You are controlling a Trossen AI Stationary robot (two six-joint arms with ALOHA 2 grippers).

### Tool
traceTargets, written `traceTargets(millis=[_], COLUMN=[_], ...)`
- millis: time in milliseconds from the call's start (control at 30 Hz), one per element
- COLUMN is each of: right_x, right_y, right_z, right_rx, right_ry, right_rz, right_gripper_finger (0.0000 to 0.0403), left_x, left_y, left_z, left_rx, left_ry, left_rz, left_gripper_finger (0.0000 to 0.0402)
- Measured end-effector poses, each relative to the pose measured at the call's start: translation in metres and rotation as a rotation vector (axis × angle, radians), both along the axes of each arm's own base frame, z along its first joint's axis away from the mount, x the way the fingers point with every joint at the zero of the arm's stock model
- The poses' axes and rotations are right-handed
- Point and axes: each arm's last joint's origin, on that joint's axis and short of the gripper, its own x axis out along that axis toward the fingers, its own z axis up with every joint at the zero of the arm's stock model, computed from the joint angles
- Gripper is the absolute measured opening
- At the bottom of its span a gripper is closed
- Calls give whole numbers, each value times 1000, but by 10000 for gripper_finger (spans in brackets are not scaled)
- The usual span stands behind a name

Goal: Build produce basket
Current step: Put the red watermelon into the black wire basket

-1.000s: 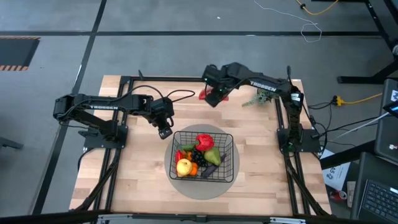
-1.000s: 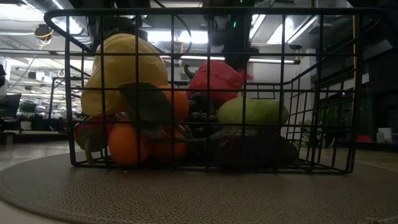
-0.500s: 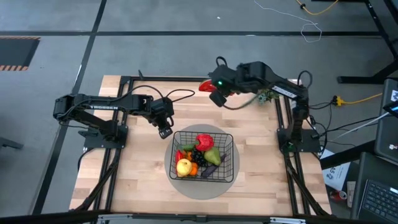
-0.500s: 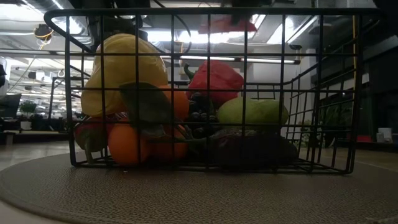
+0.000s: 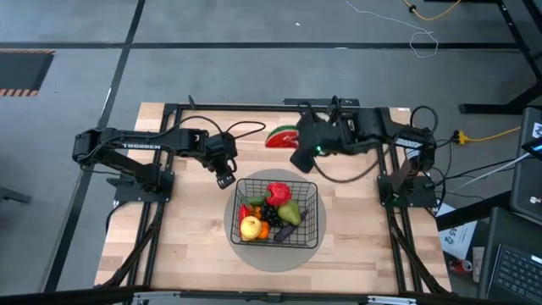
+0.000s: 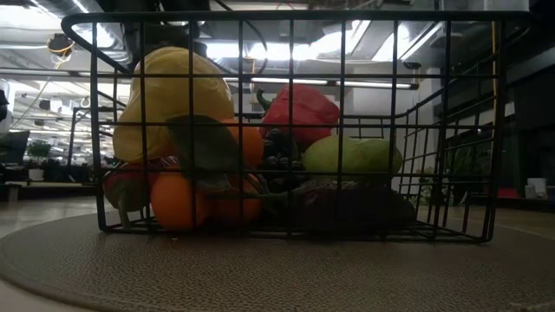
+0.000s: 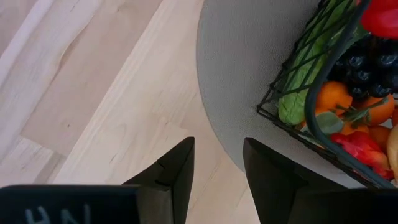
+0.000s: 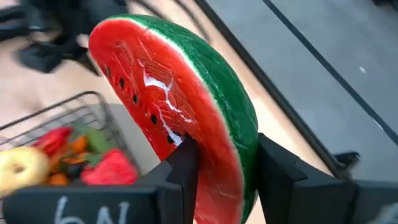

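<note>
The black wire basket (image 5: 315,212) stands on a round grey disc (image 5: 279,259) near the table's middle. It holds produce: a yellow lemon (image 5: 251,227), a red pepper (image 5: 279,193), a green pear (image 5: 290,212), dark grapes (image 5: 269,212) and oranges (image 6: 178,201). My right gripper (image 5: 294,147) hangs high above the table, on the far side of the basket, shut on a watermelon slice (image 5: 282,136). My left gripper (image 5: 223,180) is open just off the basket's far left corner, above the disc's edge (image 7: 217,93), with nothing between its fingers. My right gripper pinches the watermelon slice near its lower end (image 8: 214,165) between its two fingers. One finger (image 8: 183,171) is on the red flat face, the other (image 8: 280,177) on the green rind side. The fingers slant downward. The slice stands on edge beyond the fingertips, lifted clear of the table.
A black cable (image 5: 339,176) loops under the right arm over the wood. Black frame rails (image 5: 165,110) run along the table's edges. Bare wood (image 5: 186,237) lies left and right of the disc.
My right gripper has risen from the table's far edge with the watermelon slice and swung a little toward the basket, its wrist turning. The slice has passed up out of the low view. My left gripper has kept still.
</note>
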Motion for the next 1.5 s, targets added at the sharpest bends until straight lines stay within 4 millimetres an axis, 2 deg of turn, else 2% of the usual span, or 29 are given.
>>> traceTargets(millis=[367,667,933,1200,1500], right_x=[0,-3,-6,-7,-7], right_y=[53,83,93,96,96], right_z=[3,5,5,5,5], right_rx=[95,144,159,249,251], right_ry=[-67,-107,-104,-85,-83], right_rz=[206,323,358,425,428], right_gripper_finger=[115,116,117,119,145], left_x=[3,3,3,3,3], left_y=[1,1,1,1,1], left_z=[2,1,2,2,2], left_rx=[6,6,6,6,6], left_ry=[-32,-32,-33,-33,-33], left_rz=[0,0,-1,0,0], left_gripper_finger=[133,133,133,133,133])
